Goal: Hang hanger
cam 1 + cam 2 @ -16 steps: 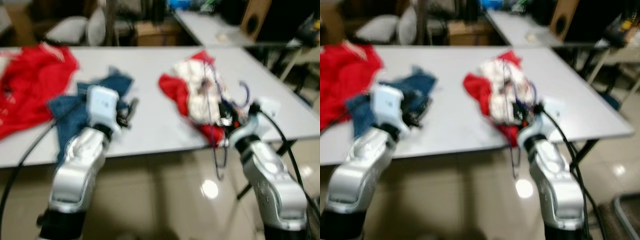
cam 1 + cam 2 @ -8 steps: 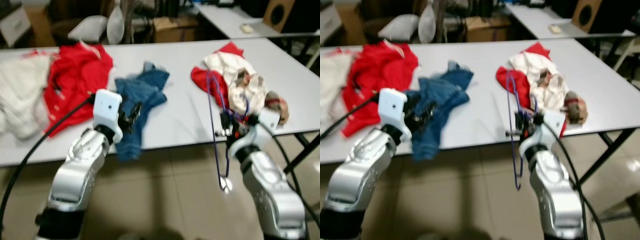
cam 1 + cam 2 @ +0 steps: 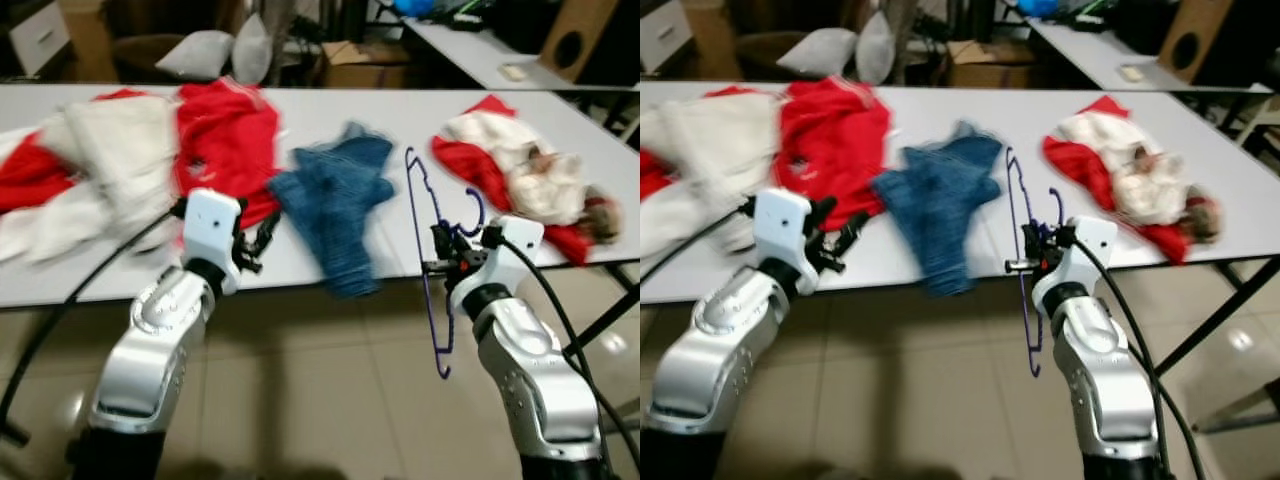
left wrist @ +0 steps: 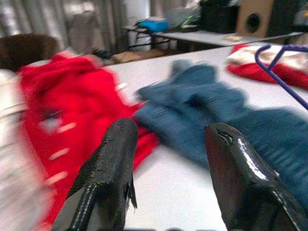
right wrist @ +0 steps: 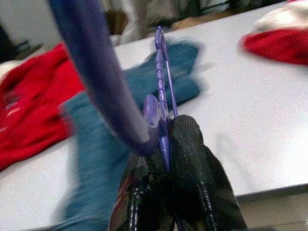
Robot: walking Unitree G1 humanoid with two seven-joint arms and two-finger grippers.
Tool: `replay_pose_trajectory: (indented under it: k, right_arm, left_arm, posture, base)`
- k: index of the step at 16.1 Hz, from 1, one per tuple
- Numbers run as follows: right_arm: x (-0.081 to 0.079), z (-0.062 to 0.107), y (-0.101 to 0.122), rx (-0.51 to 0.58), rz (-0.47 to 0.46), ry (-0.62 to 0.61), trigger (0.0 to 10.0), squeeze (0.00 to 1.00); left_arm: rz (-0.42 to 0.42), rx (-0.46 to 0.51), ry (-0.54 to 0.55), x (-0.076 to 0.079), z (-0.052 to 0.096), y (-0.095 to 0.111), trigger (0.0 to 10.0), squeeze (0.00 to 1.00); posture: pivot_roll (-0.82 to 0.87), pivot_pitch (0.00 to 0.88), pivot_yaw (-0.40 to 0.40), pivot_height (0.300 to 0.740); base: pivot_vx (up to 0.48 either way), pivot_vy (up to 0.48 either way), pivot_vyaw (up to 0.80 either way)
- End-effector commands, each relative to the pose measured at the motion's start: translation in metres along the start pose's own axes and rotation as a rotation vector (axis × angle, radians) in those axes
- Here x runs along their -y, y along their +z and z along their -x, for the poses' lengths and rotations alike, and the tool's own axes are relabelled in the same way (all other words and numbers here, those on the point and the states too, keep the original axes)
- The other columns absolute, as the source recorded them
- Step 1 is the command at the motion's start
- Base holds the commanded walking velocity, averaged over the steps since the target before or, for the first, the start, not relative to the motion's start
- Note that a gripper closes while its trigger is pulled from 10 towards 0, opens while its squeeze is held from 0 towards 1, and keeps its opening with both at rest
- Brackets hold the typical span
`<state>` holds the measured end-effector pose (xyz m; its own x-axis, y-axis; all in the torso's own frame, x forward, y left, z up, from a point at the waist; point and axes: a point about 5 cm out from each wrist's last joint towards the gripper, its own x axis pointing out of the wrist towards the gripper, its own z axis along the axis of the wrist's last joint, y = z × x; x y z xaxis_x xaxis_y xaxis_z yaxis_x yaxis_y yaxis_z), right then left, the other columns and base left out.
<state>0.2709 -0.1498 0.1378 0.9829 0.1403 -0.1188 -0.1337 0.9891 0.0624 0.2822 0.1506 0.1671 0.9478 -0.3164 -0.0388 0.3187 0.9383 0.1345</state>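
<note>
A purple hanger (image 3: 424, 262) hangs upright at the table's front edge, its hook (image 3: 474, 212) curling up beside my right wrist. My right gripper (image 3: 447, 263) is shut on its thin frame; in the right wrist view the fingers (image 5: 192, 159) pinch the purple wire (image 5: 161, 91). The hanger's lower part dangles below the table edge. My left gripper (image 3: 258, 243) is open and holds nothing, hovering at the front edge near a red garment (image 3: 228, 140). Its two fingers (image 4: 115, 154) stand apart in the left wrist view.
On the grey table (image 3: 395, 108) lie a white garment (image 3: 105, 150), the red one, a blue garment (image 3: 338, 200) drooping over the front edge, and a red and white pile (image 3: 530, 180) at the right. Cushions and boxes stand behind. A second table (image 3: 480, 45) is at back right.
The whole picture has shifted right, so the camera has turned left. The hanger, held throughout, now sits between the blue garment and the red and white pile instead of before that pile.
</note>
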Motion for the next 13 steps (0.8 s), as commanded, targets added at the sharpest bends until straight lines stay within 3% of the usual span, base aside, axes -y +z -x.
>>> replay_pose_trajectory:
  k: [1,5,9,13]
  right_arm:
    - [0.002,0.0,0.008,0.028,0.006,-0.006,10.0,0.0]
    - [0.005,0.001,0.005,0.028,0.006,0.0,10.0,0.0]
    - [-0.007,-0.005,0.006,0.021,0.033,0.076,10.0,0.0]
    - [0.0,-0.005,0.005,0.01,0.0,0.059,10.0,0.0]
  left_arm:
    - [-0.012,0.015,-0.003,0.002,-0.002,0.005,10.0,0.0]
    - [0.001,0.0,-0.021,0.008,-0.005,0.001,10.0,0.0]
    - [0.033,0.012,0.008,0.003,-0.005,0.003,10.0,0.0]
    - [0.047,0.019,0.003,0.005,-0.007,0.004,10.0,0.0]
  posture:
    - [0.01,0.0,-0.053,0.74]
    - [0.02,0.0,-0.063,0.74]
    - [0.02,0.0,-0.074,0.74]
    - [0.0,0.0,-0.085,0.74]
  base:
    - [0.0,0.0,0.0]
    - [0.0,0.0,0.0]
    - [0.0,0.0,0.0]
    - [0.26,0.0,0.0]
